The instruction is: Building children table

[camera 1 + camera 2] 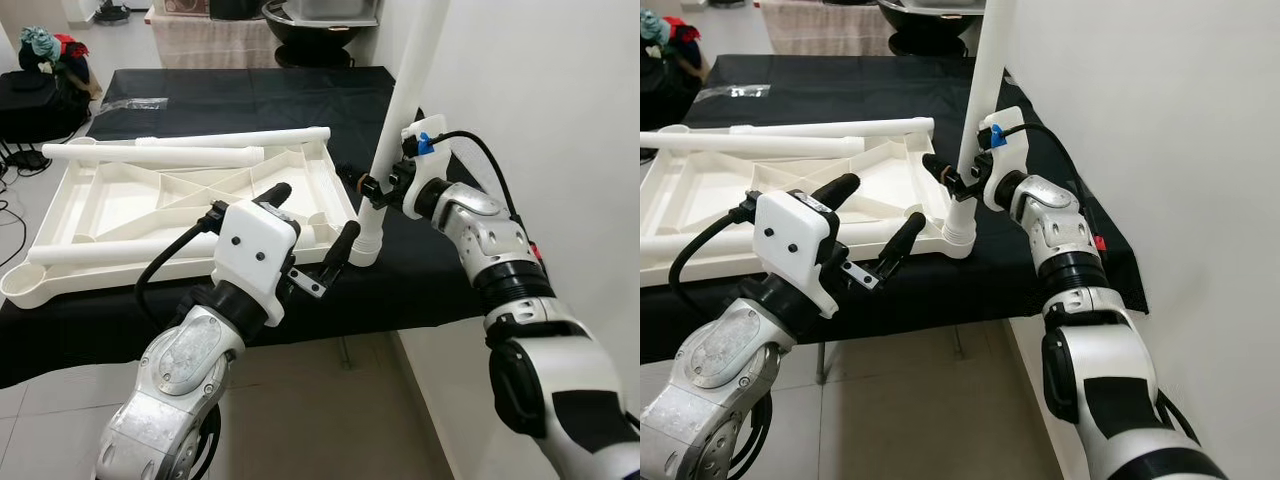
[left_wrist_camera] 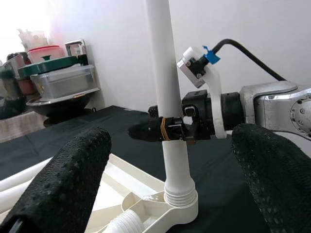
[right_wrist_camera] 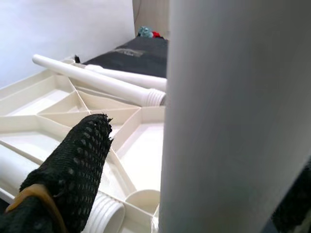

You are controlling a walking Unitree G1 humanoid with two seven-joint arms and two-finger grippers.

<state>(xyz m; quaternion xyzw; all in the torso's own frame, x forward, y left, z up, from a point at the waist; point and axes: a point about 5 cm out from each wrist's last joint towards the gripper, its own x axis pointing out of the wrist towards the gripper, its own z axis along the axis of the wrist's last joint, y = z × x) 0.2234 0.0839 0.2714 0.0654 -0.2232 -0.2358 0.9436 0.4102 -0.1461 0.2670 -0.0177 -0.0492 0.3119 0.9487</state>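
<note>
The right tool (image 1: 372,190) is open around the lower part of a long white plastic table leg (image 1: 407,95), near its threaded foot, probably so it can be steadied or turned into the corner socket. The leg stands nearly upright, its long axis rising and leaning slightly away from the socket. That socket belongs to the upturned white ribbed plastic tabletop (image 1: 130,205) lying on the black-covered table (image 1: 230,95). The left tool (image 1: 312,225) hovers just beside that corner, fingers spread wide and holding nothing, probably ready to brace.
</note>
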